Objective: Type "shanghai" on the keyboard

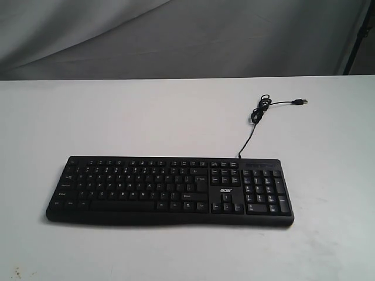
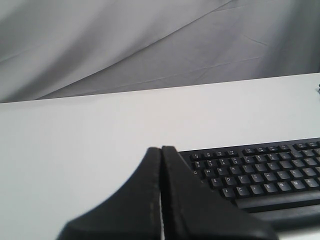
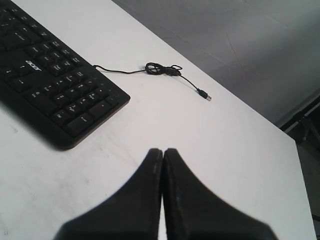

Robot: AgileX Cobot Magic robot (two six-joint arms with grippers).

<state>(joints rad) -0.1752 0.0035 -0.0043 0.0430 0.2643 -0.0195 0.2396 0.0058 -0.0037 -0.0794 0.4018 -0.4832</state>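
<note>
Since my left claw (image 2: 161,149) and right claw (image 3: 163,150) sit clenched on nothing with the keyboard (image 1: 170,187) out ahead of them, I'd guess all of "shanghai" is left.

white-lettered black keyboard (image 1: 170,188), plain white table (image 1: 117,117), grey cloth backdrop (image 1: 176,35)

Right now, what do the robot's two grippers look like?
The left gripper and right gripper look alike: matte black, each with two broad wedge-shaped fingers tapering to narrow tips. I see no markings or cables on them. The arms themselves are out of view.
</note>
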